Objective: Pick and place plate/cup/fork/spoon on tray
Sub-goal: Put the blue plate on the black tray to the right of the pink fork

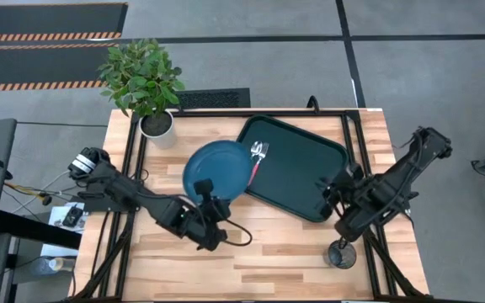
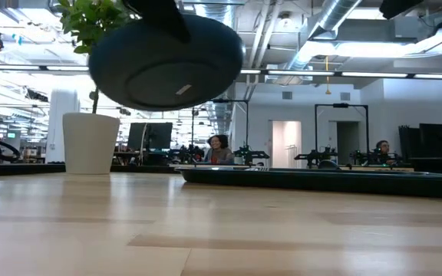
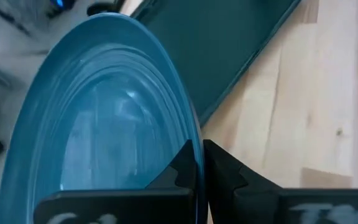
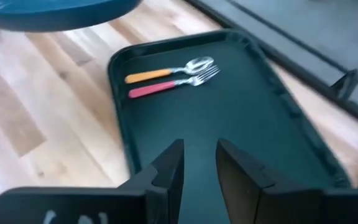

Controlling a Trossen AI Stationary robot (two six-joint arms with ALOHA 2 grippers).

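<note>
The teal-blue plate (image 1: 217,167) is in the air over the table, left of the dark tray (image 1: 306,181); the low view shows its underside (image 2: 167,61). My left gripper (image 1: 205,190) is shut on the plate's near rim. The red-handled fork (image 4: 173,86) and the orange-handled spoon (image 4: 166,71) lie side by side in the tray's far left corner. My right gripper (image 4: 197,163) is open and empty above the tray's near right part. The dark cup (image 1: 341,252) stands on the table near the front right, beside the right arm. My left gripper pinches the plate's rim (image 3: 194,140) between its two fingers, one finger on the upper face and one on the underside. The fingers come from the table's near left side, slanting. The plate is lifted clear of the table and tilted.
A white plant pot (image 1: 157,124) with a green plant stands at the table's far left corner, just beyond the plate. Bare wood lies between the plate and the table's near edge (image 1: 268,252). People sit in the room beyond the table (image 2: 219,149).
</note>
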